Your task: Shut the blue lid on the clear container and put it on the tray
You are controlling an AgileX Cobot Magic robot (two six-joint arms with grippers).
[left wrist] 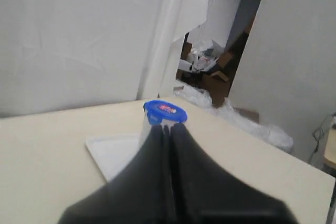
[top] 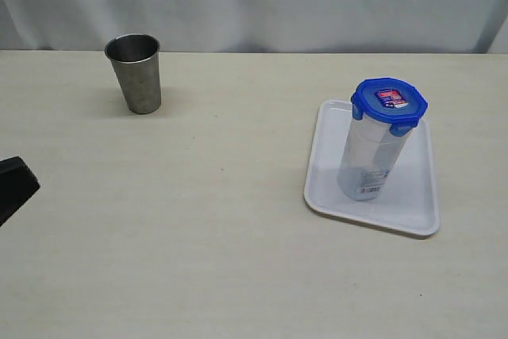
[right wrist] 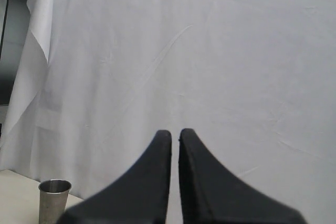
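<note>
At the left edge of the desk (top: 198,220) a dark shape (top: 14,184) pokes in, cut off by the frame; it is the left gripper. Toward the far left corner stands a steel cup (top: 135,71), upright and open-mouthed, well apart from everything else. The right wrist view catches the same cup low down, cropped at its base.

On the right half of the desk, between the far and near edges, lies the tray (top: 413,204). The clear container (top: 369,160) stands upright on it, nearer the tray's near edge, with the blue lid (top: 389,102) seated on top. The flaps facing the camera hang down, but the ones behind are hidden. The sticker and the low label are too small to read.

In the left wrist view the left fingers (left wrist: 157,145) are pressed together with nothing between them. They cover most of the container's body, leaving the lid and a strip of wall above them and a corner of the tray beside them.

The right fingers (right wrist: 163,150) are closed to a thin slit and grip nothing, pointing at a white curtain (right wrist: 210,51).
</note>
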